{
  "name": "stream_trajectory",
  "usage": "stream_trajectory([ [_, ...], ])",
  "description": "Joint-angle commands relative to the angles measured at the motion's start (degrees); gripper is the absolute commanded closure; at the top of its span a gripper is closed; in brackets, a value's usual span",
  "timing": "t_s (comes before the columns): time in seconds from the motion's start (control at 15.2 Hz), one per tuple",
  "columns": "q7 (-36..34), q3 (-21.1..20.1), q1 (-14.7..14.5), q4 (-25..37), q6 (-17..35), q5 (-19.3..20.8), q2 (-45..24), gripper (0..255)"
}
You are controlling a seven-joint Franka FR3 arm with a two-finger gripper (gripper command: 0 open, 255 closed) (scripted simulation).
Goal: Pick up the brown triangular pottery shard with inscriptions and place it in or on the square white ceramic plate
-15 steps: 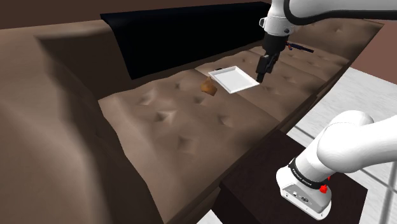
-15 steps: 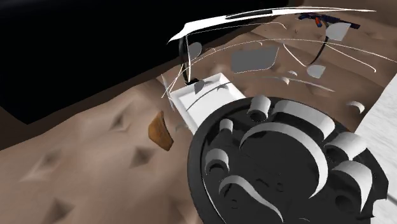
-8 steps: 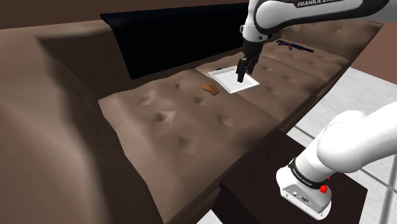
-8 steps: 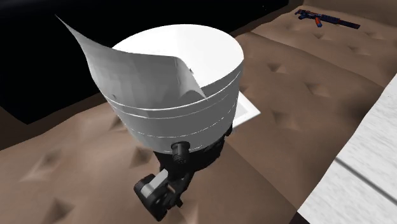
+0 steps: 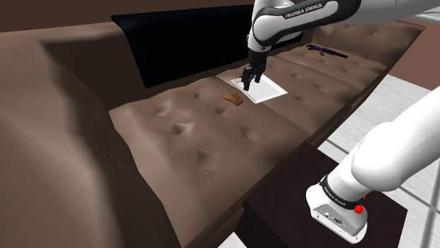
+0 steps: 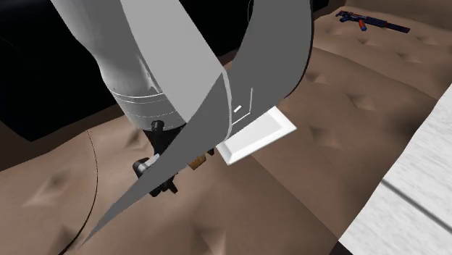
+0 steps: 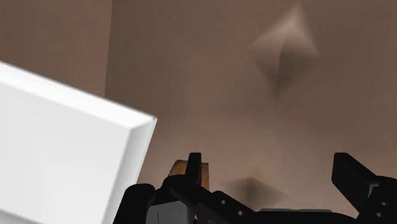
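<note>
- The pottery shard (image 5: 233, 98), brown and flat, lies on the tufted brown sofa seat (image 5: 211, 134), just left of the plate and apart from it.
- The square white plate (image 5: 262, 87) rests on the same seat, farther back and to the right of the shard.
- The black gripper (image 5: 247, 82) hangs over the plate's left edge, pointing down, with the white arm reaching in from the right.
- In the wrist view the fingers (image 7: 350, 175) stand spread, with nothing clasped between them. The shard (image 7: 181, 170) peeks out by one fingertip, partly hidden by it, and the plate's corner (image 7: 63, 146) sits close beside.
- In the second exterior view the arm covers much of the scene. The plate (image 6: 261, 134) and a sliver of the shard (image 6: 195, 164) show beneath it.
- A dark blue gun-shaped object (image 5: 326, 50) lies at the sofa's far right.
</note>
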State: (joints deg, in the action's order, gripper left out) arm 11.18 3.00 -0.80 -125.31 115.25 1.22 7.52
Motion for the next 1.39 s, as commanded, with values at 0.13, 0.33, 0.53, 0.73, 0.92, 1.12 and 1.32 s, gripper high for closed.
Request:
stream_trajectory([
  [0.13,1.1,0.4,0.2,6.4,3.5,-1.1,-9.2,0],
  [0.33,1.7,0.4,0.3,11.9,4.9,-2.0,-15.7,0],
  [0.53,2.3,0.2,0.5,18.3,5.6,-2.9,-22.3,0],
  [0.73,2.5,0.1,0.7,20.3,6.4,-3.2,-25.0,0],
  [0.92,2.5,0.1,0.7,19.3,8.4,-3.3,-26.0,0],
  [1.12,2.6,0.0,0.7,18.2,10.8,-3.4,-27.3,0],
  [1.32,2.6,0.0,0.7,18.2,10.8,-3.4,-27.3,0],
])
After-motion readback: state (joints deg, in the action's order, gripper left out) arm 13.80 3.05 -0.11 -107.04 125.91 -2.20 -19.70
